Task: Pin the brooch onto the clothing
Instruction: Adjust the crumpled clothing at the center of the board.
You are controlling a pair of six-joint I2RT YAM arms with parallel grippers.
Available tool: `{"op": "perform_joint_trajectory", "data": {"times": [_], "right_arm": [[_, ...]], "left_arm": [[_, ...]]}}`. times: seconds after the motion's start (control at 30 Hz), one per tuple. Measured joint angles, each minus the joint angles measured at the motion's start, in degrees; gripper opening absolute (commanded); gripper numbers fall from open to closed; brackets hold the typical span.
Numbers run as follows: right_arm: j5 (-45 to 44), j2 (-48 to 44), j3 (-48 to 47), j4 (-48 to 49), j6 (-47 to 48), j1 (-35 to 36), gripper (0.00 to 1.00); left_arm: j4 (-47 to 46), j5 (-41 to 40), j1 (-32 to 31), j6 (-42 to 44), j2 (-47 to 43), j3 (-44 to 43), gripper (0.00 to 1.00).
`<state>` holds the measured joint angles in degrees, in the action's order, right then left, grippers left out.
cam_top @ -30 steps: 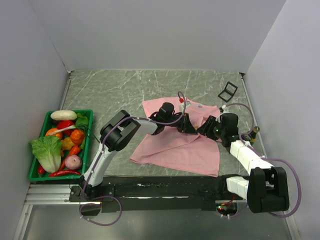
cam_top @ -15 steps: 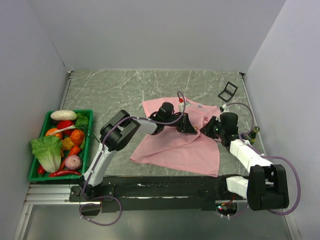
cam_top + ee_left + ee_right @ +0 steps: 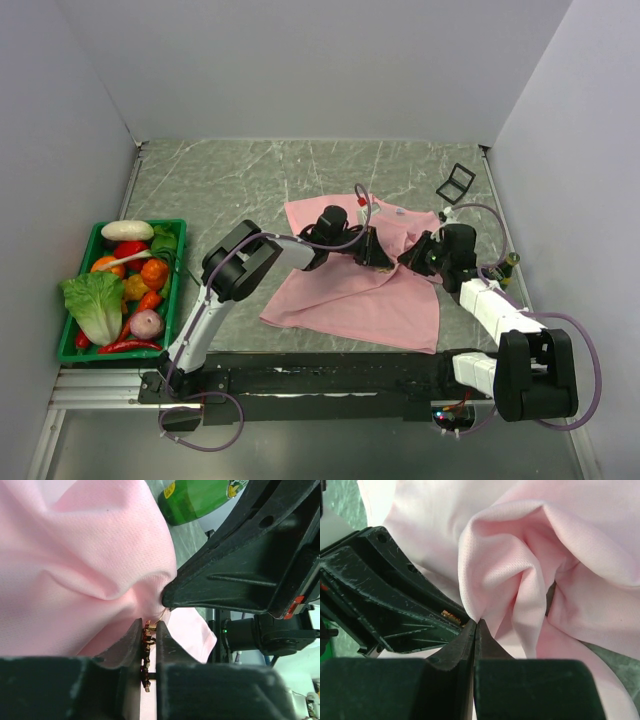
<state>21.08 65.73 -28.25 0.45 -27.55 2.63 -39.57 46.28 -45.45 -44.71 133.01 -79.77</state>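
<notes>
- Brooch (image 3: 146,655), a tiny jagged orange-gold metal pin, sits edge-on between the two black fingers of the left gripper (image 3: 147,626). The jaws are nearly closed and clamp it, and a thin wire pin pokes out from it toward the cloth.
- A light pink, soft-fabric T-shirt (image 3: 345,290) lies rumpled on the grey-green marbled table (image 3: 240,180) in front of both arms. Part of it is gathered up into a raised pucker.
- The right gripper (image 3: 476,624) has its jaws fully together, nipping a fold of the T-shirt at the base of that pucker.
- The two grippers meet tip to tip over the right half of the T-shirt. The brooch is just beside the pinched fold, and I cannot tell whether its wire touches the fabric.
- A green plastic basket (image 3: 181,250) full of vegetables stands at the table's left edge, well apart from the T-shirt.
- A small black open frame (image 3: 456,183) sits near the far right corner.
- A green bottle (image 3: 200,497) shows beyond the cloth from the left wrist.
</notes>
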Motion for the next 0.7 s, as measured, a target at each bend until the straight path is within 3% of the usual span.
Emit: {"op": "perform_joint_trajectory", "data": {"times": [0.1, 0.33, 0.43, 0.47, 0.5, 0.7], "right_arm": [[0.2, 0.0, 0.0, 0.5, 0.0, 0.0, 0.10], [0.4, 0.0, 0.0, -0.3, 0.0, 0.1, 0.50], [-0.2, -0.3, 0.0, -0.9, 0.3, 0.1, 0.57], [-0.5, -0.6, 0.0, -1.2, 0.4, 0.1, 0.63], [-0.7, -1.2, 0.0, -1.7, 0.4, 0.1, 0.76], [-0.7, -5.3, -1.1, -5.1, 1.1, -0.1, 0.79]], "left_arm": [[-0.6, 0.5, 0.0, -0.6, 0.1, 0.0, 0.01], [-3.2, 1.3, 0.0, -1.5, 0.5, 0.0, 0.01], [-2.9, 1.9, 0.0, -1.2, 0.5, -0.2, 0.01], [-2.5, 1.9, 0.0, -1.0, 0.5, -0.3, 0.01], [-2.3, 2.0, 0.0, -0.8, 0.5, -0.4, 0.01], [0.5, 1.9, 0.0, 2.1, 0.5, -2.8, 0.01]]}}
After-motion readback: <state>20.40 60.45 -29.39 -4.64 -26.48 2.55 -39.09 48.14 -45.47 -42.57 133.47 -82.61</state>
